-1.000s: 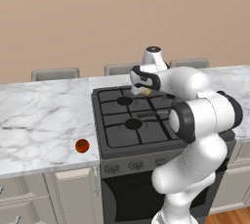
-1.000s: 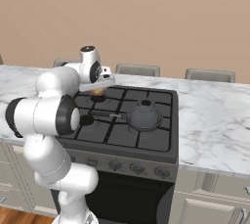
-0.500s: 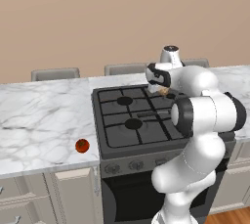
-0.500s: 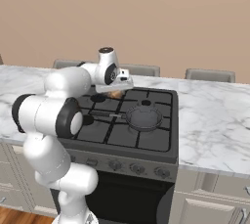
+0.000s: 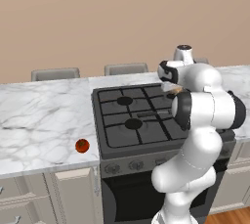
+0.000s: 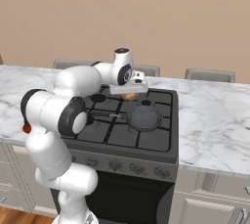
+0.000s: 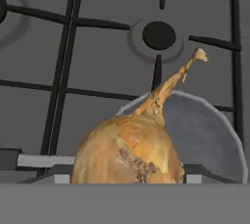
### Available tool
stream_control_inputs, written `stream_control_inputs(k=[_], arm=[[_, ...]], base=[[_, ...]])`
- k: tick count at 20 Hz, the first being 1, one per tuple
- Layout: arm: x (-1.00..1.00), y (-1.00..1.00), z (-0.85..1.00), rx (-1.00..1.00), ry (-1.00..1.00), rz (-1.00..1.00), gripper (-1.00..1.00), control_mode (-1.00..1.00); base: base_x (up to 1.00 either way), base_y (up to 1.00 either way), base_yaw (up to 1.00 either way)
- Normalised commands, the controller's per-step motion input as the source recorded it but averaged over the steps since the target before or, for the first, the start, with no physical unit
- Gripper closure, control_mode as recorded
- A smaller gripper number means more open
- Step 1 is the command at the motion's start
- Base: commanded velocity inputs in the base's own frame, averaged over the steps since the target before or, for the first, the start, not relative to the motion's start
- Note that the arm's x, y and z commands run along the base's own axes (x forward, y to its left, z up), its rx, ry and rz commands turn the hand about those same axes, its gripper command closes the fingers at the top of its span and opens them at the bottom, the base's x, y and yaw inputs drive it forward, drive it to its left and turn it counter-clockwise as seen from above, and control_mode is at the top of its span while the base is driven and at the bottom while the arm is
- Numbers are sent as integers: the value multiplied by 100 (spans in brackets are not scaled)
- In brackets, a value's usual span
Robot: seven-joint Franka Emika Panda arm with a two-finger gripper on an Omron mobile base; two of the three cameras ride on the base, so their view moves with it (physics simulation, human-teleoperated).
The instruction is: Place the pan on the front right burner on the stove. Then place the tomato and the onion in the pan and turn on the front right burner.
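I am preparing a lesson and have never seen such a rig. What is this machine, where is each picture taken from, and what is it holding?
This is a computer-rendered kitchen. The white jointed machine is a robot arm on a base that can drive. Two pictures come from cameras on the base, behind the arm to its left and right. The third looks along its gripper. A black stove sits in a marble counter. A pan rests on the front right burner. A tomato lies on the counter left of the stove. The gripper holds an onion above the stove, near the pan.
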Motion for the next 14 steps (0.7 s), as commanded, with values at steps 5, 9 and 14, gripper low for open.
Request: stream_control_inputs(k=[5,9,14], arm=[[-2,-51,-8,0,5,-5,100,-100],[-22,-31,-24,0,3,-2,100,-100],[-34,-9,-41,0,0,0,100,-100]], base=[[0,0,0],[0,0,0],[0,0,0]])
